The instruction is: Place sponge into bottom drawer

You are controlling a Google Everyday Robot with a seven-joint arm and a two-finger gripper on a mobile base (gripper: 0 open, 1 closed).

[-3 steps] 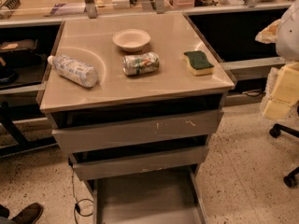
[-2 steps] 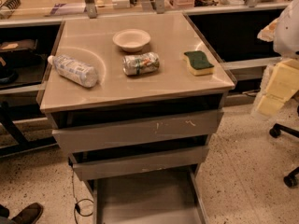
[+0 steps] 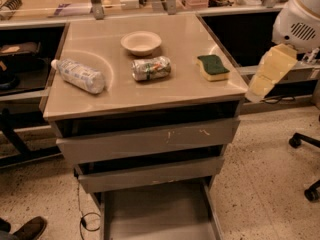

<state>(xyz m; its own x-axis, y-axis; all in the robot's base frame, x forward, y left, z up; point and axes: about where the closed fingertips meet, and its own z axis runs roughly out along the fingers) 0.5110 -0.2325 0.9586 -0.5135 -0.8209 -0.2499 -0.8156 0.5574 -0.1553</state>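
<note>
**Sponge waits near the table's right edge; gripper off to the side**

The sponge (image 3: 213,66) lies flat, green side up, near the right edge of the table (image 3: 190,91), about midway along it. The gripper (image 3: 270,73) hangs in the air just beyond that edge, apart from the sponge and carrying none of the task's things. Whether it is open or closed cannot be told. The bottom drawer (image 3: 160,214) is pulled out below the table's front edge, its floor bare where it shows.

The risks look like these. A sideways approach could push the sponge toward the crushed can (image 3: 151,68) at the table's middle, rather than grasp it. A low entry could strike the table's right edge. Later, the middle drawer (image 3: 150,174) juts over the back of the bottom drawer, so a release too far back might land the sponge on it.

Against a second ago, the gripper has come in toward the table's right edge. Everything on the table lies as it did.
</note>
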